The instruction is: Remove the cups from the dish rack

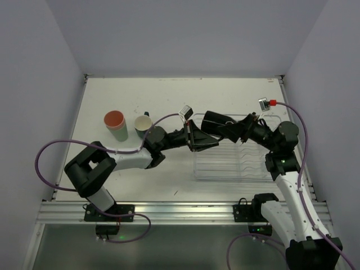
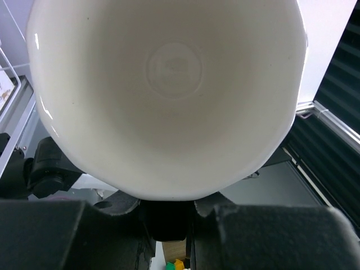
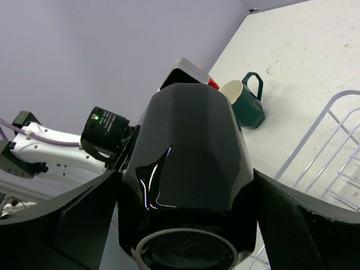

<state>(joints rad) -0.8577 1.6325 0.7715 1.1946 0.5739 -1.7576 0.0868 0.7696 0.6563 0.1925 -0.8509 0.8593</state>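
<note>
Top external view first: the white table (image 1: 124, 178) fills the booth floor, and the see-through dish rack (image 1: 230, 177) sits on its right half, with no cup visible standing in its ribs. Both arms reach in over it, the left arm (image 1: 121, 160) from the left and the right arm (image 1: 289, 185) from the right, and they meet above the rack's far-left corner. Between them hangs the black mug (image 1: 216, 122), tipped on its side off the table, mouth to the left and base to the right. From the left wrist, the mug's white inside (image 2: 169, 84) fills nearly everything, and its lower rim drops into the narrow gap of the left gripper (image 2: 169, 211), which looks pinched on that rim. From the right wrist, the mug's glossy black body (image 3: 188, 146) sits base-on between the wide-spread fingers (image 3: 73, 225) of the right gripper (image 3: 185, 225). They flank it closely on both sides, but I cannot tell whether they are pressing it. Off to the left, well apart from the rack, the dark teal mug (image 1: 144, 126) stands upright just beside the pink tumbler (image 1: 115, 121).
</note>
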